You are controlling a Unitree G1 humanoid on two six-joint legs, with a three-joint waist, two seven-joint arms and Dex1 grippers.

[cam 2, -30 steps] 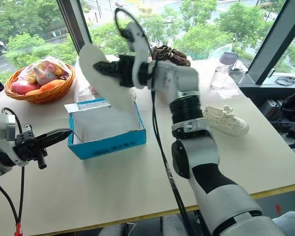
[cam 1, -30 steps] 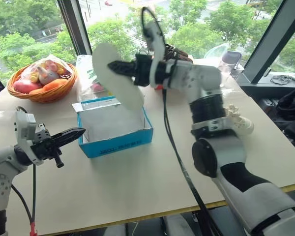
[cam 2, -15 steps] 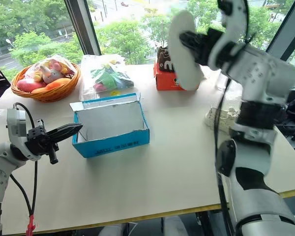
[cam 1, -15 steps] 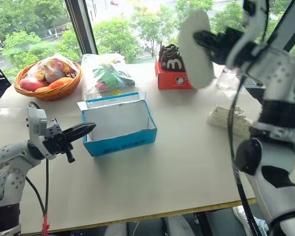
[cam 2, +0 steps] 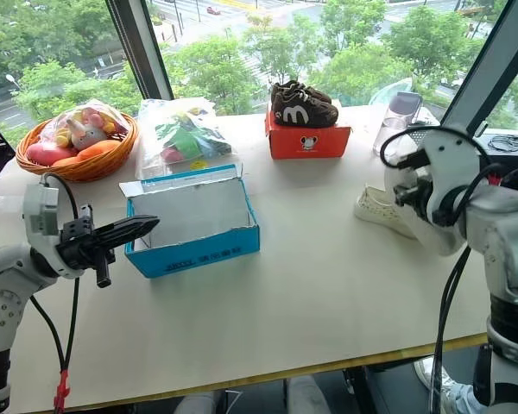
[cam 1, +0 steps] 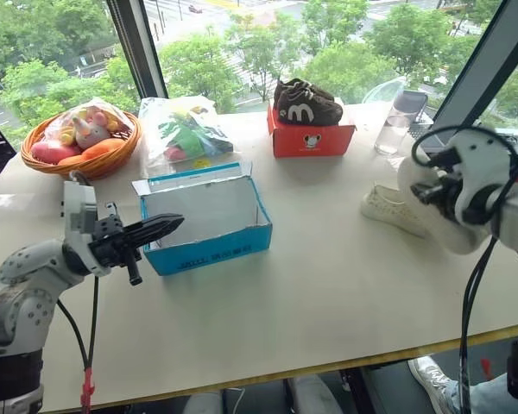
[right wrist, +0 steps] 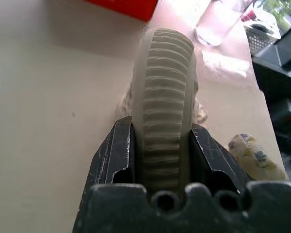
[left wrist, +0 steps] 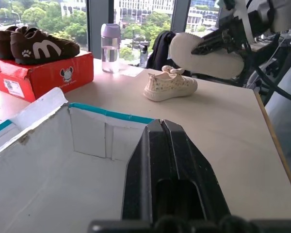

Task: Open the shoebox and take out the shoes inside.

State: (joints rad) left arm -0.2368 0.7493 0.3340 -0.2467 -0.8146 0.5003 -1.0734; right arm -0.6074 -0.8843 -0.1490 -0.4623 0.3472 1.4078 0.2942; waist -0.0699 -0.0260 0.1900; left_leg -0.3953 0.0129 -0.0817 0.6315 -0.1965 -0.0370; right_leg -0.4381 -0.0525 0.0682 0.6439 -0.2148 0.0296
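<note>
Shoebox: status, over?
Left claw shut at shoebox edge. Right claw shut on second shoe, above first shoe on table. Box empty; nothing in the way.

blue shoebox (cam 1: 209, 248) open, empty | cream shoe (cam 1: 395, 210) on table (cam 1: 311, 285) | other shoe (right wrist: 167, 97) held up

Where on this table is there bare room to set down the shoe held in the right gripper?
Free: the wide table front between the bright blue cardboard shoebox and the cream-white sneaker lying at right. Crowded: the window edge, with wicker basket, plastic bag and red-orange box.
</note>
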